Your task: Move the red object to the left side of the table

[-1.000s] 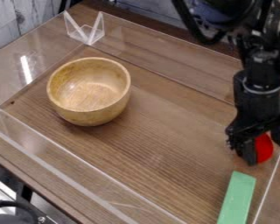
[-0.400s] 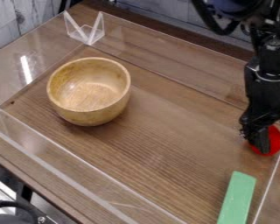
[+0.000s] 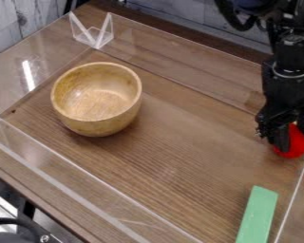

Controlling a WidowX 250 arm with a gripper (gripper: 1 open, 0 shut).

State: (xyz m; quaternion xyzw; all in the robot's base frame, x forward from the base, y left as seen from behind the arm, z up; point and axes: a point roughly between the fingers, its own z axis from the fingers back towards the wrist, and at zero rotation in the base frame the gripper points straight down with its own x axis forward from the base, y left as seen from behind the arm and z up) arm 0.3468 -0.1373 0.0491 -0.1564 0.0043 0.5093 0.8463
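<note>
The red object [image 3: 293,143] is a small bright red rounded thing near the right edge of the wood-grain table [image 3: 167,161]. My gripper [image 3: 277,133] hangs straight down over it on a black arm. The dark fingers cover the red object's upper left part and sit right against it. Whether the fingers are closed on it does not show from this angle. The red object looks low, at or just above the tabletop.
A wooden bowl [image 3: 98,97] stands at the left middle. A flat light-green block [image 3: 257,215] lies at the front right. Low clear acrylic walls [image 3: 91,30] edge the table, with a clear corner bracket at the back left.
The gripper has shifted a little toward the back of the table. The red patch below the fingers sits slightly farther back than a second ago.
</note>
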